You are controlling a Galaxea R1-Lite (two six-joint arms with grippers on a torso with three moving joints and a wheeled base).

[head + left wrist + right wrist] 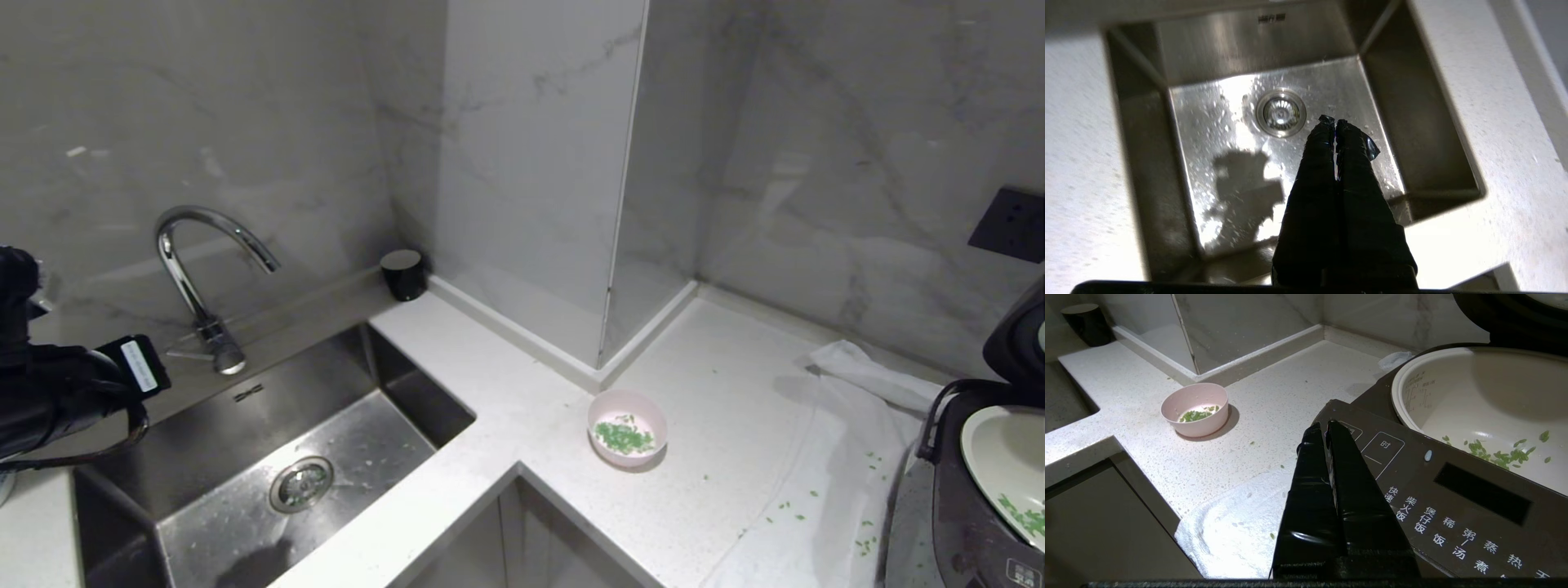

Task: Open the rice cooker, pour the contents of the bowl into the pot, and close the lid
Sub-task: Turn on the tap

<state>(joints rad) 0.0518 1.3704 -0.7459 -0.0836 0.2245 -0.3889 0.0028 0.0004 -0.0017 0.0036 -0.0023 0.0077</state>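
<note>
The pale pink bowl (pixel 627 427) (pixel 1195 409) stands on the white counter with green chopped contents (pixel 624 438) inside. At the far right sits the dark rice cooker (pixel 939 506) (pixel 1453 498), its lid (pixel 1019 343) raised. The white pot (pixel 1004 465) (pixel 1486 400) lies bare with a few green bits on its floor. My right gripper (pixel 1324 425) is shut and empty, hovering over the corner of the cooker's button panel. My left arm (pixel 65 384) is at the far left; the left gripper (pixel 1334 121) is shut, empty, above the sink.
A steel sink (pixel 367 441) (pixel 1229 53) with a curved faucet (pixel 204 269) fills the left. A black cup (pixel 403 273) stands in the back corner. A white cloth (pixel 849 425) under the cooker carries scattered green bits (pixel 792 510). A wall socket (pixel 1008 224) is at the right.
</note>
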